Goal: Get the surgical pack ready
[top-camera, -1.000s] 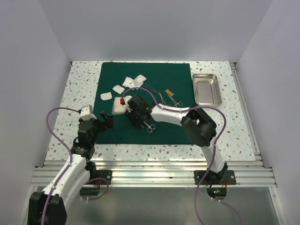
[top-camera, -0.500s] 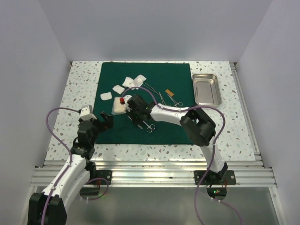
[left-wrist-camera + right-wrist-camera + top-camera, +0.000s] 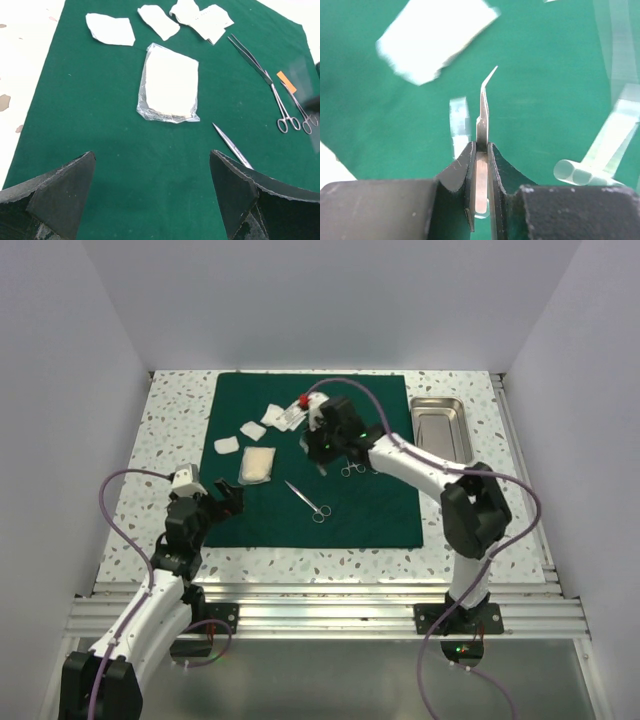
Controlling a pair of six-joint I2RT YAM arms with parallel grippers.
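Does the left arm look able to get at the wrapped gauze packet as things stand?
Probably yes. The left gripper stands open at the near edge of the green cloth, the gauze packet lies flat just ahead, nothing between. The right gripper, shut on a thin steel instrument, is farther back.

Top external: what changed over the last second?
The right gripper took hold of a thin steel instrument with a bent tip and swung toward the far right over the green cloth, carrying it. That uncovers the gauze packet. Unmoved: scissors, steel tray, and left gripper, open at the cloth's near left edge.
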